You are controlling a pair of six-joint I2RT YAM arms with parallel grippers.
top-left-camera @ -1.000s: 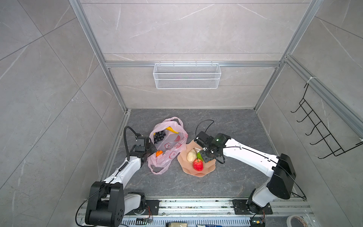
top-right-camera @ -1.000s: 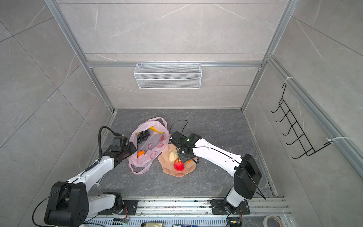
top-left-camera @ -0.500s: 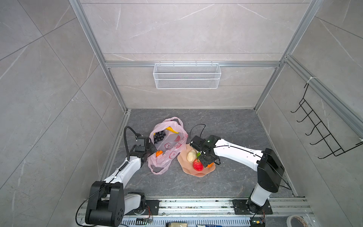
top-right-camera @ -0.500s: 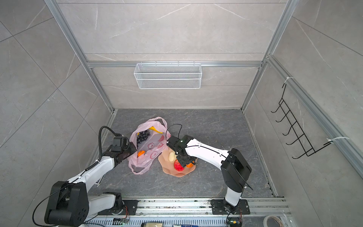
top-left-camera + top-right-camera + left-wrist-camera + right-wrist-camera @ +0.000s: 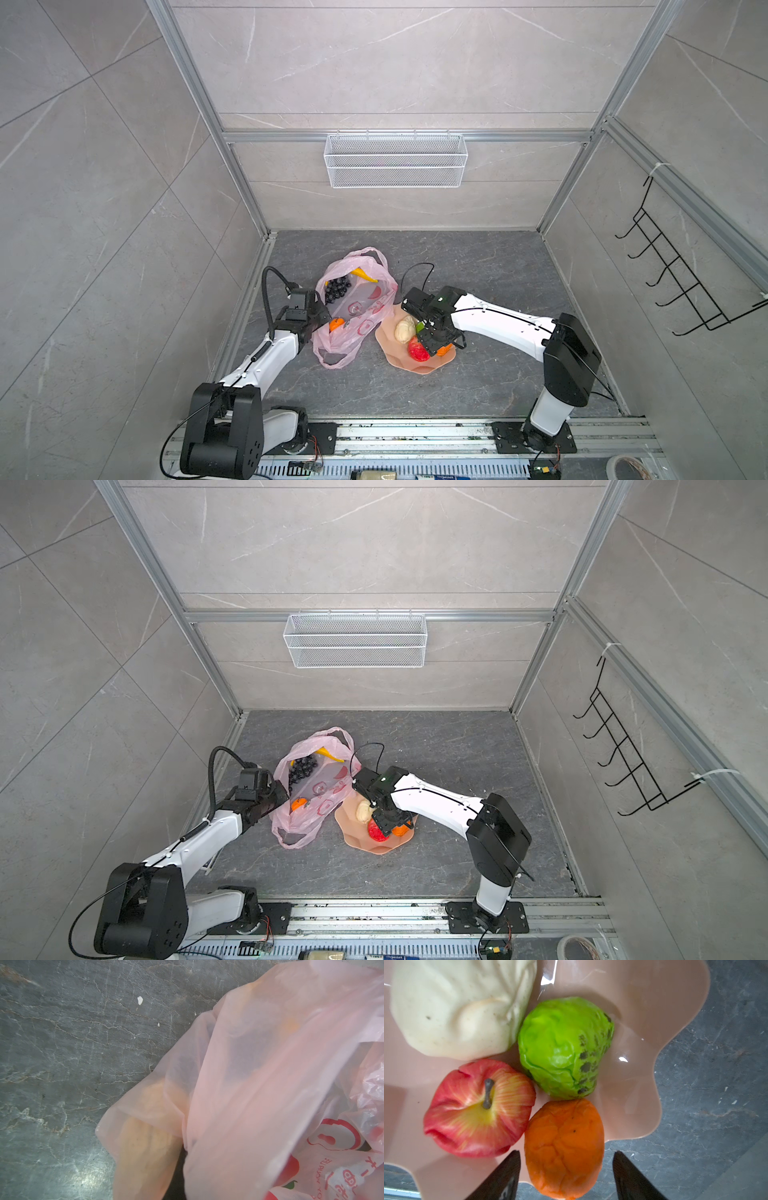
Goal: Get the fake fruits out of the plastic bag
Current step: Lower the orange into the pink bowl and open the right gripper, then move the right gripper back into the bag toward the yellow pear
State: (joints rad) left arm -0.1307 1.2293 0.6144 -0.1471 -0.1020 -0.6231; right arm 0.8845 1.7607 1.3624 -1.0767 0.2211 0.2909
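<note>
The pink plastic bag [image 5: 361, 303] [image 5: 320, 787] lies open on the grey floor. Inside it show dark grapes [image 5: 337, 287], a yellow banana [image 5: 363, 274] and an orange [image 5: 336, 323]. My left gripper [image 5: 318, 318] is shut on the bag's left edge; bag film [image 5: 270, 1084] hides its jaws. To the right, the peach plate [image 5: 415, 365] [image 5: 643, 1012] holds a cream fruit [image 5: 456, 1007], a red apple [image 5: 477, 1109], a green fruit [image 5: 562, 1047] and a second orange [image 5: 564, 1147] at its rim. My right gripper [image 5: 566, 1167] [image 5: 435, 348] stands open around that orange, with a gap at each finger.
A white wire basket [image 5: 395, 160] hangs on the back wall. A black hook rack [image 5: 681, 282] is on the right wall. Metal rails run along the front edge [image 5: 415, 432] and the left wall. Bare floor lies right of the plate.
My right jaws have widened and let go of the orange, which now rests on the plate's rim. The right arm's elbow has swung. The left arm and bag have stayed put.
</note>
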